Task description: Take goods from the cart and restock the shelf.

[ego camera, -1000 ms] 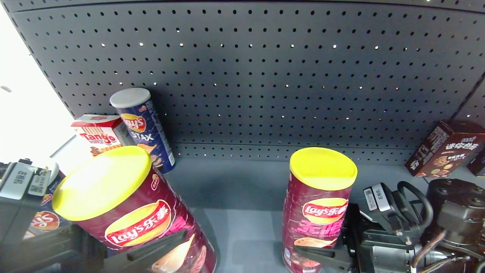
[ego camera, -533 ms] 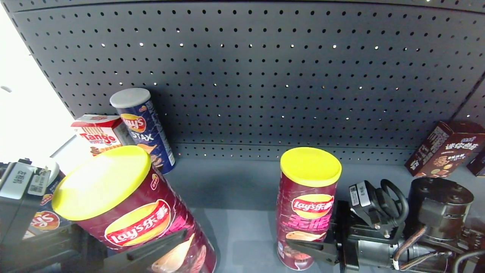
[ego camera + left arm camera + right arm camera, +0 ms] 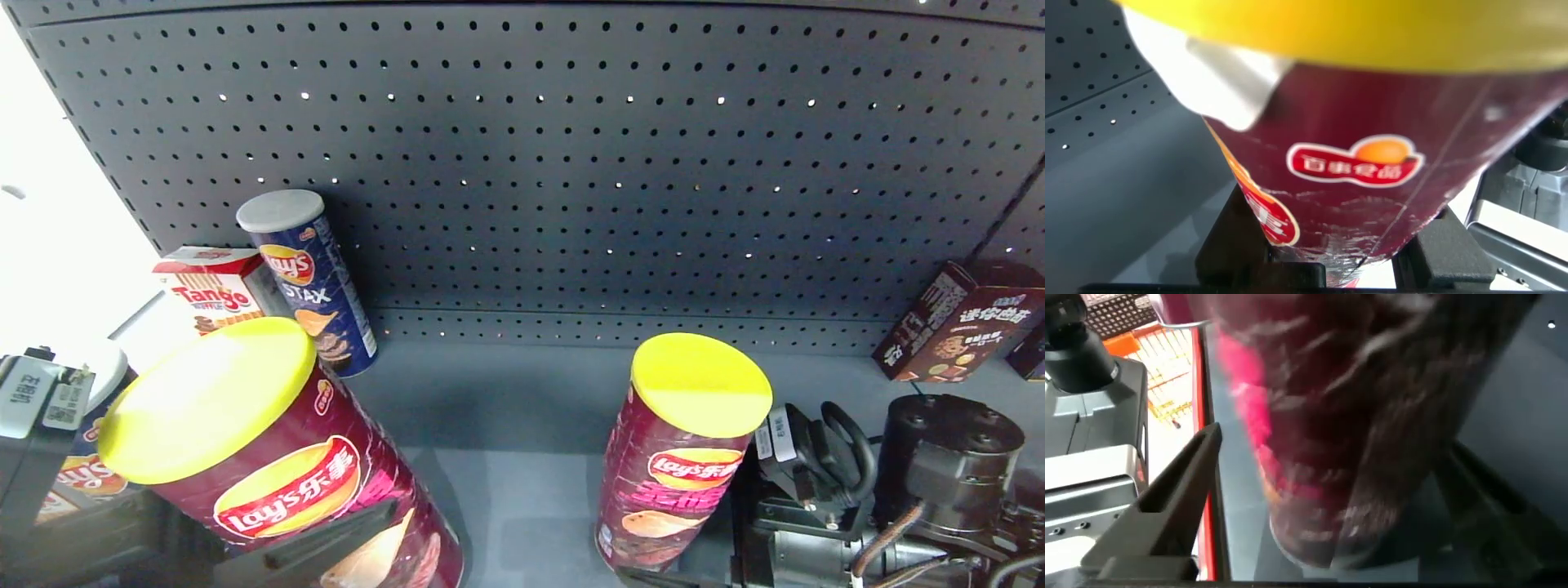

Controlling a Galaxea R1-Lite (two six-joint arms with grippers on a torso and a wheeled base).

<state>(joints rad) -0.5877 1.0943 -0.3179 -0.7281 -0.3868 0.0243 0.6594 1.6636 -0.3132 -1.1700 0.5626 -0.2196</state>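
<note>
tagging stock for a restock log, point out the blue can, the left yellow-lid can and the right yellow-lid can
blue can (image 3: 314,282): head view, label at mid body
left yellow-lid can (image 3: 208,396): head view, middle of lid
right yellow-lid can (image 3: 702,384): head view, middle of lid

Pegboard (image 3: 571,163): perforated sheet metal, matt dark grey paint. Shelf (image 3: 522,392): same matt grey, smooth. Left can (image 3: 277,482), right can (image 3: 669,498): glossy maroon printed wrap, film slightly wrinkled. Left lid (image 3: 208,396), right lid (image 3: 702,384): smooth yellow plastic, satin. Far blue can (image 3: 314,286): glossy print, pale plastic cap. Left box (image 3: 214,294), right box (image 3: 959,322): printed card, low sheen. Left gripper (image 3: 1331,257): matt black plastic.
</note>
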